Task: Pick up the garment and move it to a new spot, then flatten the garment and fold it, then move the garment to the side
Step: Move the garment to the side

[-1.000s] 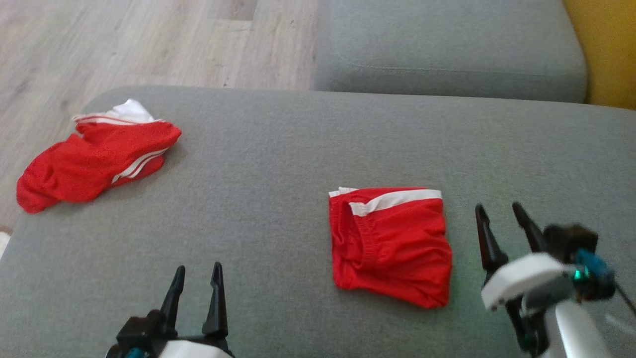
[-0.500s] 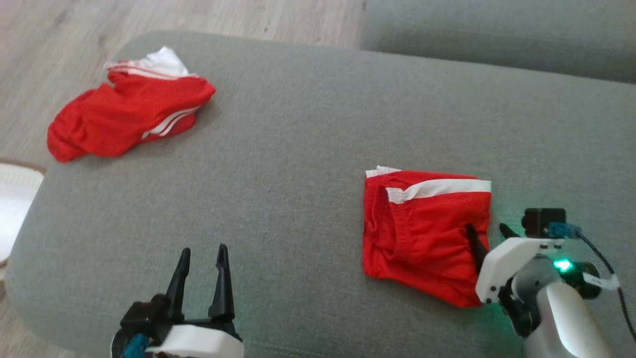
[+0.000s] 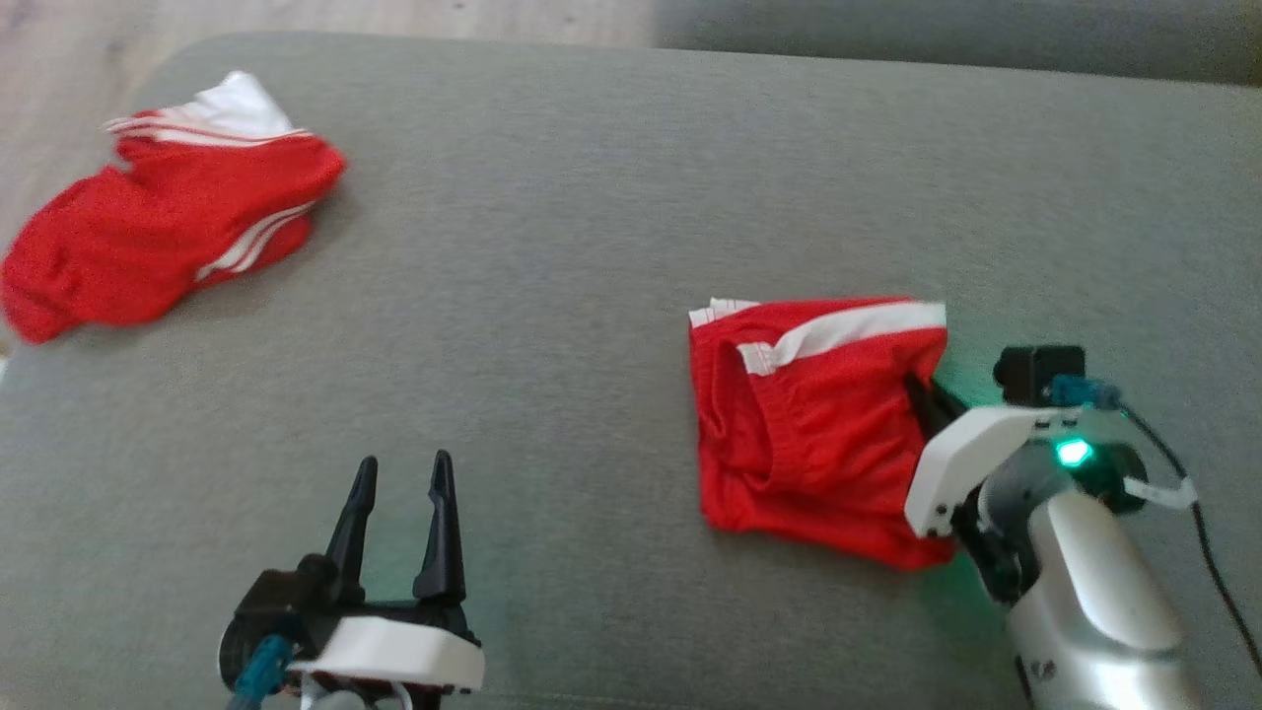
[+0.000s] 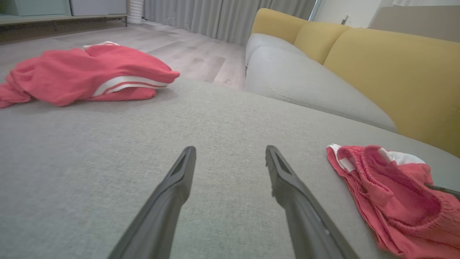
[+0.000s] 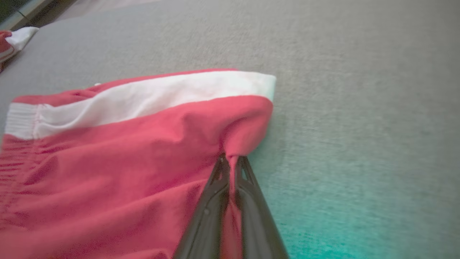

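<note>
The right gripper (image 5: 230, 160) is clenching a pinch of cloth at the edge of the folded red shorts with a white stripe (image 3: 808, 414), which are lying just ahead of it on the grey fabric sofa cushion (image 3: 592, 247). The left gripper (image 3: 404, 463) is hanging released, well apart from the shorts. Judged step: moving the folded garment aside. The next move is calling for a low, gentle carry that preserves the fold.

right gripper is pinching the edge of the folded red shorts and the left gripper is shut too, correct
Not quite: the left gripper is open, jaws spread over bare cushion, as the left wrist view shows. The right gripper does pinch the edge of the folded red shorts.
</note>
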